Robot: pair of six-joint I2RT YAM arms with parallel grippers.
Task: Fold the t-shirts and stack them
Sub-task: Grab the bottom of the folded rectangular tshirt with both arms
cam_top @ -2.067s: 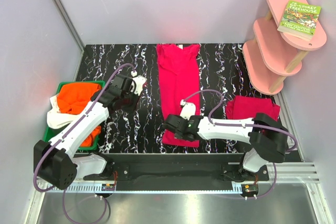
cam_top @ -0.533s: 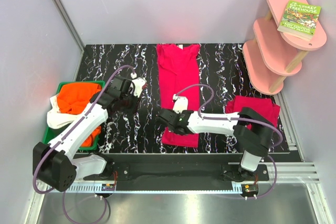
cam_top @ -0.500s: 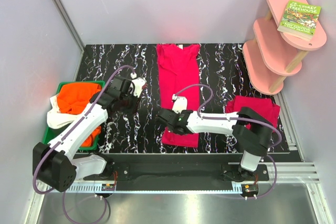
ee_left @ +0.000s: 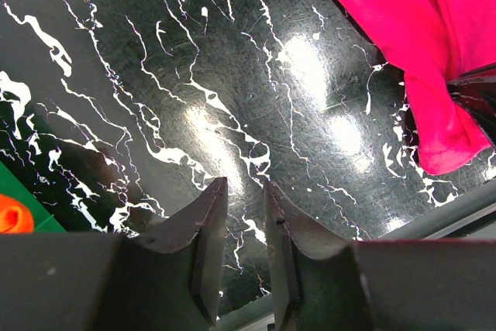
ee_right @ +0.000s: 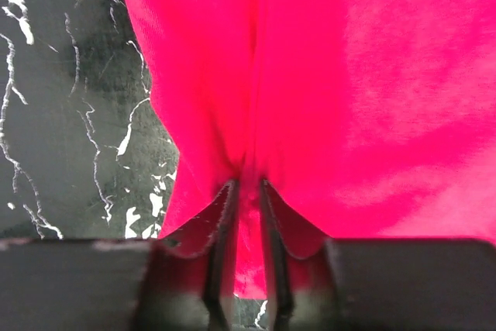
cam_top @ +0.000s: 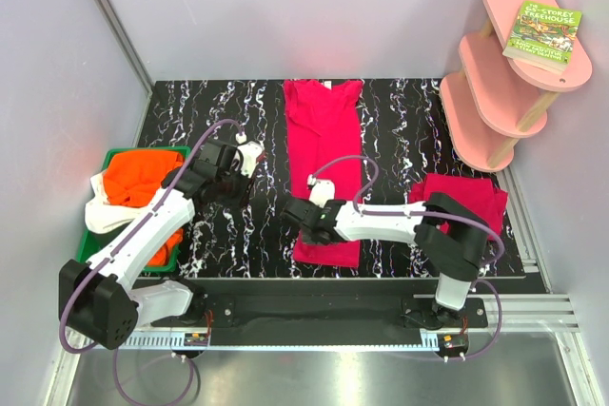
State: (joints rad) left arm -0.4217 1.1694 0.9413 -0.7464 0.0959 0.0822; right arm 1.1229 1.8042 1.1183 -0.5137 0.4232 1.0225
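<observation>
A long crimson-pink t-shirt point(cam_top: 325, 140), folded lengthwise, lies down the middle of the black marbled table. My right gripper point(cam_top: 297, 216) is opening on a pinch of its cloth near the left edge of its near end; the right wrist view shows the gripper point(ee_right: 246, 185) with this shirt point(ee_right: 349, 75) bunched between the fingers. A second crimson-pink shirt point(cam_top: 459, 199) lies folded at the right. An orange shirt point(cam_top: 138, 178) and a white shirt point(cam_top: 100, 211) lie in the green tray. My left gripper point(cam_top: 231, 187) hangs over bare table left of the long shirt, its jaws point(ee_left: 246, 187) nearly together and empty.
The green tray point(cam_top: 143, 151) stands at the table's left edge; a corner of it point(ee_left: 23, 215) shows in the left wrist view. A pink tiered shelf point(cam_top: 504, 73) with a book point(cam_top: 544, 30) on top stands at the back right. Grey walls close in the table.
My right gripper has moved left and slightly away along the near end of the long shirt, to its left edge. The left arm has barely moved.
</observation>
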